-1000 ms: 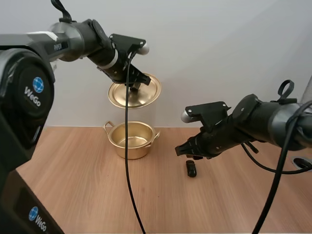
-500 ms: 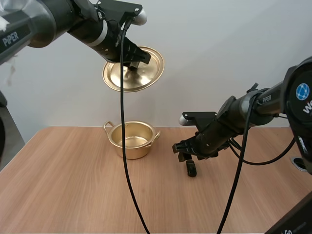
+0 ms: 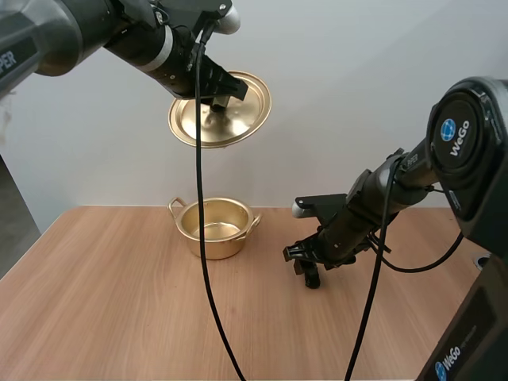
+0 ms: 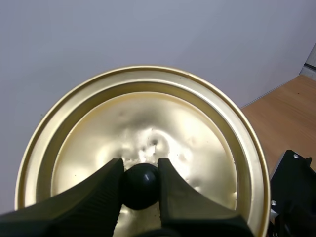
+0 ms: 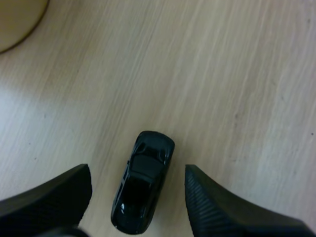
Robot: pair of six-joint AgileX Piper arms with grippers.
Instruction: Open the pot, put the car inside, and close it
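The car [image 5: 143, 190] lies lengthwise between the spread fingers of the right gripper [image 5: 138, 170], right of the pot [image 3: 216, 232], while the left gripper [image 4: 140, 173] pinches the lid [image 4: 148, 113] by its knob [image 4: 140, 190].

A table [image 3: 119, 317] of light brown wood with a fine grain fills the foreground, and its far edge meets a plain, pale grey-white wall [image 3: 357, 95] that rises behind it. Beyond the table's left edge stands a dark grey strip [image 3: 9, 214]; what it is cannot be told. The light is soft and even, with only faint shadows on the wood.
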